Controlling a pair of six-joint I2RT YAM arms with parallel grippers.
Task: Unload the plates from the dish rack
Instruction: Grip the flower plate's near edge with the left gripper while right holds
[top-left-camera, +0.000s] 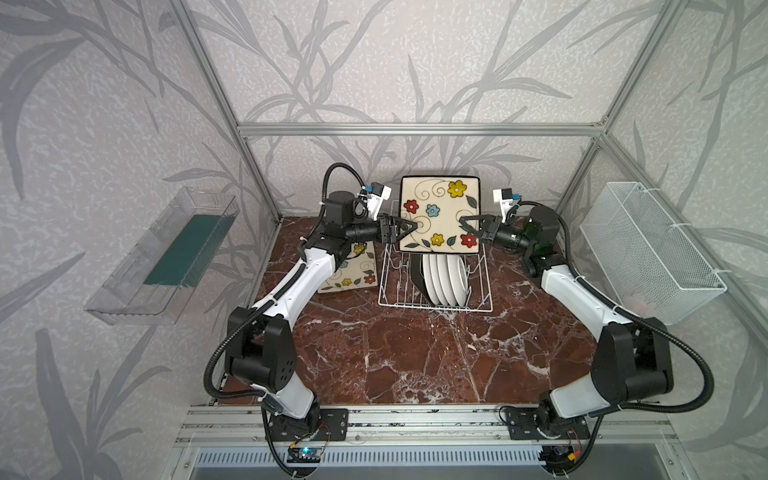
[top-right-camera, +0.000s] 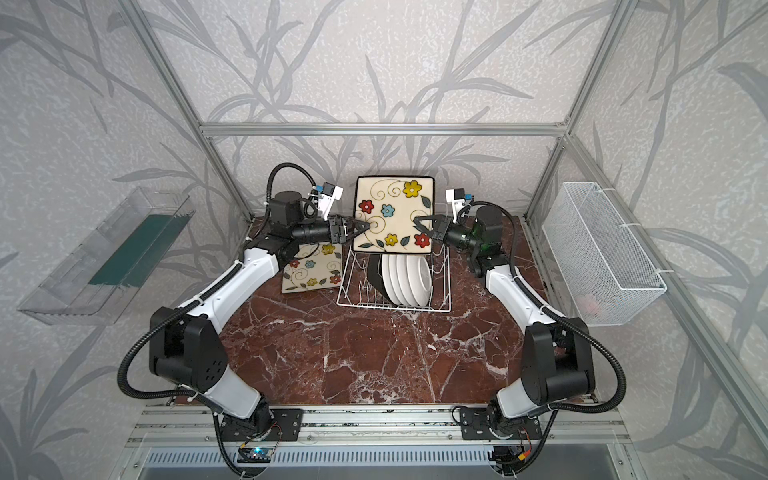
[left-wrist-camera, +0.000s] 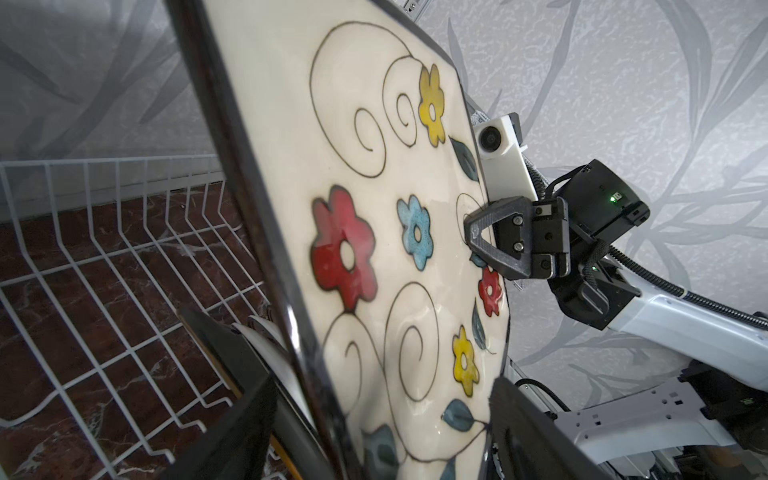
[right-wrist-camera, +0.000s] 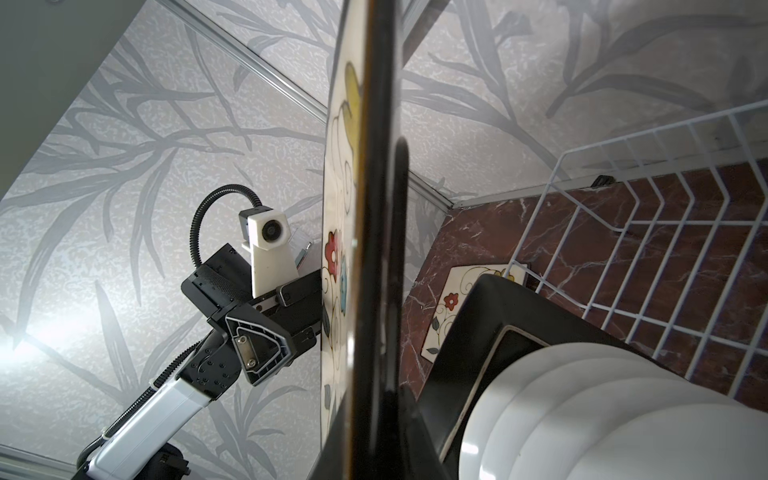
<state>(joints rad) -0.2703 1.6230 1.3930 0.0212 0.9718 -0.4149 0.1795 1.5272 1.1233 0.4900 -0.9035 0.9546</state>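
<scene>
Black right gripper (top-left-camera: 464, 224) clamps the right edge of a square flowered plate (top-left-camera: 438, 208), holding it upright above the dish rack (top-left-camera: 395, 286); the left gripper (top-left-camera: 411, 227) straddles the plate's left edge with jaws apart. Below, white round plates (top-left-camera: 444, 278) stand on edge in the rack. A second flowered plate (top-left-camera: 353, 276) lies flat on the marble desk (top-left-camera: 415, 353) just left of the rack

three square flower plates (top-left-camera: 440, 216), four round white plates (top-left-camera: 446, 278), one dish rack (top-left-camera: 436, 308), one mesh basket (top-left-camera: 648, 249), one clear tray (top-left-camera: 137, 266).
</scene>
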